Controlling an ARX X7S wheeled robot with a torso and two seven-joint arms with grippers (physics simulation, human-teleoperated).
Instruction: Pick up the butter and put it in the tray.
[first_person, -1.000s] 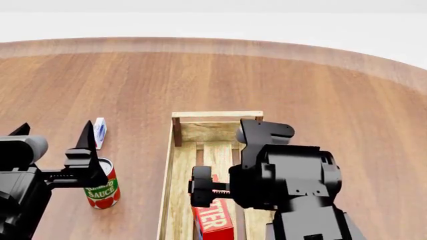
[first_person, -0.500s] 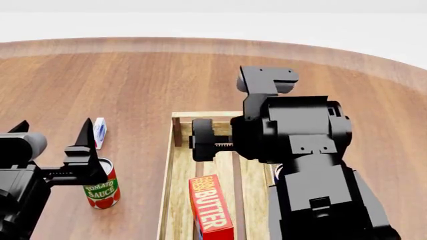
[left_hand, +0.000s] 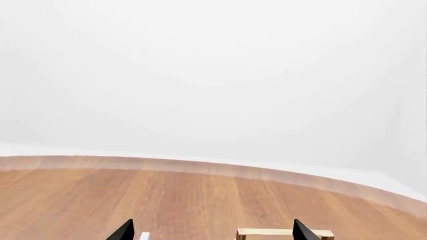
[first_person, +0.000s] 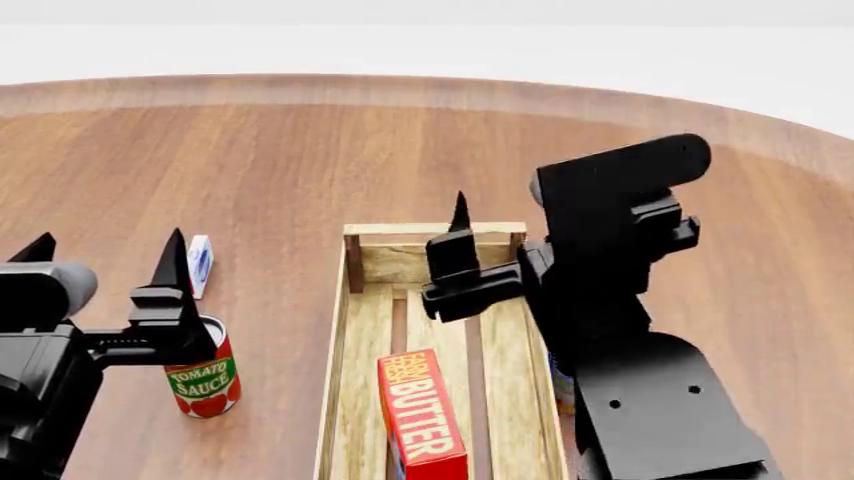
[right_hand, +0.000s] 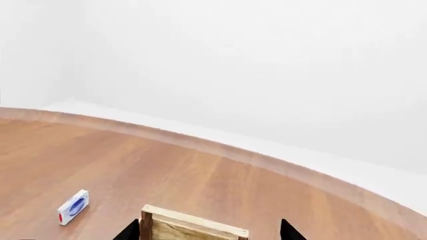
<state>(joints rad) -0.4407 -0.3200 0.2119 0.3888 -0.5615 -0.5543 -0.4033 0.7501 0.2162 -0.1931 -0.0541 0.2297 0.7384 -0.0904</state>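
The butter (first_person: 420, 415), a red and orange carton, lies flat on the slatted floor of the tray (first_person: 350, 330), towards its near end. My right gripper (first_person: 497, 225) hangs open above the tray's far half, well clear of the butter. One pointed finger (first_person: 459, 225) shows; the arm hides the other. In the right wrist view the right gripper (right_hand: 208, 231) stands wide open over the tray's far wall (right_hand: 193, 227). My left gripper (first_person: 107, 245) is open and empty left of the tray. The left wrist view shows the left gripper (left_hand: 212, 232) open, with the tray's corner (left_hand: 280, 232) beyond.
A tomato sauce can (first_person: 203, 378) stands just under my left gripper. A small white-blue carton (first_person: 199, 264) lies beyond it, also in the right wrist view (right_hand: 73, 206). The round wooden table's edge (first_person: 400, 82) curves across the back.
My right gripper has risen off the butter and swung its fingers up towards the tray's far end, leaving the butter lying in the tray. The left arm has not moved.
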